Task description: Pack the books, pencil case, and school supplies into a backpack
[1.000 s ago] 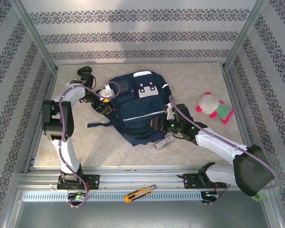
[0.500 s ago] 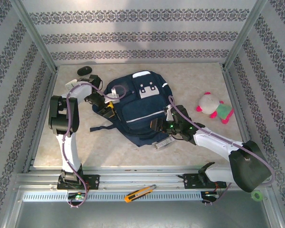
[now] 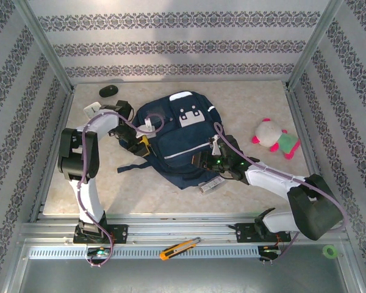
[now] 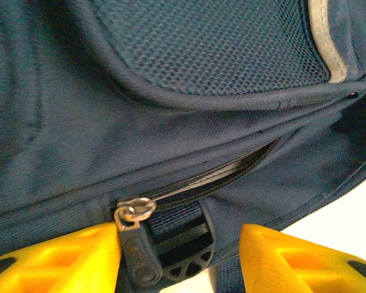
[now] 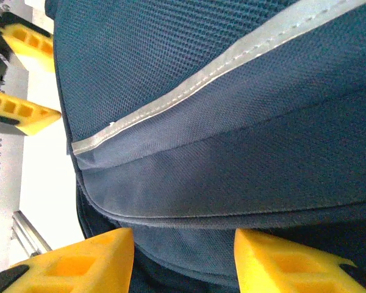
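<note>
Two grippers work the backpack (image 3: 177, 143), which lies mid-table. Within the last second the left gripper (image 4: 180, 244) has slid down its left side and narrowed around the zip pull (image 4: 134, 213), though it is not yet clamped. The right gripper (image 5: 184, 250) is part open at the backpack's near-right edge. The zip looks barely parted, so packing waits. The silver bar (image 3: 208, 185) lies just beside the backpack.
</note>
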`<control>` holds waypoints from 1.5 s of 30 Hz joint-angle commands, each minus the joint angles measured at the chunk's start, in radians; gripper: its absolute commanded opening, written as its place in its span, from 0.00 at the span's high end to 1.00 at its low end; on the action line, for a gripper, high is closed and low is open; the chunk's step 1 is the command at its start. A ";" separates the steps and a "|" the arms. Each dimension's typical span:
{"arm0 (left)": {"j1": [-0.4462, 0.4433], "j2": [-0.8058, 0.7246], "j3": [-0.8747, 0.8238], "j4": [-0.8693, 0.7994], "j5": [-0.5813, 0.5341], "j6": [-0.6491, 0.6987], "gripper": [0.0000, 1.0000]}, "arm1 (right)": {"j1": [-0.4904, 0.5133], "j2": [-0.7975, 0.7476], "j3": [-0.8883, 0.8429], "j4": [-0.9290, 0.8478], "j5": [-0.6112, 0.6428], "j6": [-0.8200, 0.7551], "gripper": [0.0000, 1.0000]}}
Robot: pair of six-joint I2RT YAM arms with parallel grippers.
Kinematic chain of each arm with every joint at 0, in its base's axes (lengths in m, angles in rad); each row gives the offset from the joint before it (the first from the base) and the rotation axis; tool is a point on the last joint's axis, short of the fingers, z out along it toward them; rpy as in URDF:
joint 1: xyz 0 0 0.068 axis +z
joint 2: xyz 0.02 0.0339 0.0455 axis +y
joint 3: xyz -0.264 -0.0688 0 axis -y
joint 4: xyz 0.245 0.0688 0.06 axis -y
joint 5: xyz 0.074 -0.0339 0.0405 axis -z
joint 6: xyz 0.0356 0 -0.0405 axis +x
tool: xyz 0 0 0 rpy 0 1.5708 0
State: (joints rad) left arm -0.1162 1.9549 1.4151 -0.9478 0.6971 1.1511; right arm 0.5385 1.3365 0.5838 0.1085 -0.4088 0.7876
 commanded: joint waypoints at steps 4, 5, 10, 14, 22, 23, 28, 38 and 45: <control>-0.025 -0.005 -0.025 0.029 -0.070 -0.017 0.46 | -0.012 0.018 -0.008 0.042 -0.013 0.017 0.53; -0.026 -0.004 -0.020 0.025 -0.061 -0.020 0.47 | -0.012 0.019 -0.010 0.045 -0.014 0.018 0.53; -0.030 -0.039 -0.030 0.025 0.018 -0.050 0.55 | -0.012 0.017 -0.019 0.056 -0.008 0.024 0.53; -0.029 -0.067 -0.066 0.071 0.026 -0.081 0.65 | -0.012 0.016 -0.021 0.059 -0.008 0.023 0.54; -0.036 -0.121 -0.121 0.147 -0.031 -0.129 0.92 | -0.012 0.029 -0.023 0.070 -0.010 0.042 0.55; -0.039 -0.132 -0.136 0.166 -0.049 -0.141 0.96 | -0.012 0.032 -0.024 0.074 -0.011 0.045 0.55; -0.074 -0.186 -0.216 0.246 -0.109 -0.178 1.00 | -0.011 0.018 -0.027 0.093 -0.014 0.059 0.55; -0.154 -0.295 -0.345 0.374 -0.278 -0.375 1.00 | -0.027 -0.312 -0.108 -0.180 0.174 0.223 0.45; -0.205 -0.339 -0.390 0.357 -0.244 -0.453 1.00 | 0.010 -0.241 -0.142 -0.090 0.169 0.292 0.49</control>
State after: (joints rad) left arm -0.2893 1.6440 1.0458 -0.5827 0.4347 0.7567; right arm 0.5289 1.0531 0.4473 -0.0013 -0.2642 1.0336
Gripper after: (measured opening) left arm 0.047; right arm 0.511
